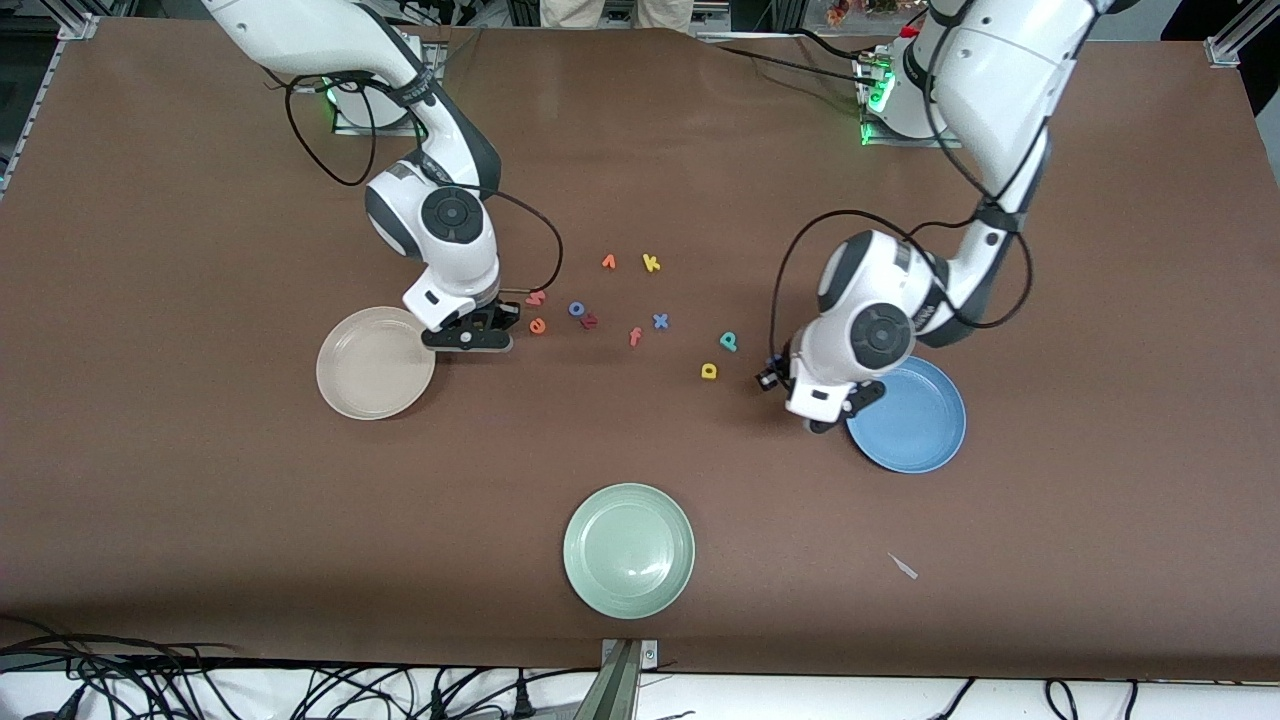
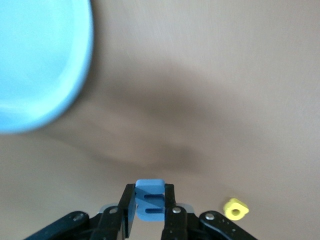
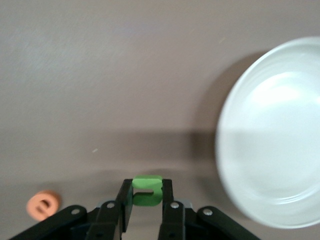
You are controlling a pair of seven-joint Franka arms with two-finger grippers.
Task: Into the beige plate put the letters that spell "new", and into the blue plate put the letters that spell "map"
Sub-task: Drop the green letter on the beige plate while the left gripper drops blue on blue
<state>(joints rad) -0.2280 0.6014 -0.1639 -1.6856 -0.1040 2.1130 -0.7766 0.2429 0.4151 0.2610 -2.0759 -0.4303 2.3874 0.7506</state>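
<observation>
left end effector [image 2: 149, 206] grips the small blue foam m [image 2: 150, 199] just beside the round light-blue plate [image 1: 915, 420]; right end effector [image 3: 146, 200] pinches the green foam n [image 3: 147, 190] beside the round beige plate [image 1: 365, 375].

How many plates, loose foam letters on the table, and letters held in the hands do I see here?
Plates: 3 (beige plate, blue plate, pale green plate)
Foam letters on the table: 10
Held letters: 2 (green n in right hand, blue m in left hand)
Total: 15
</observation>
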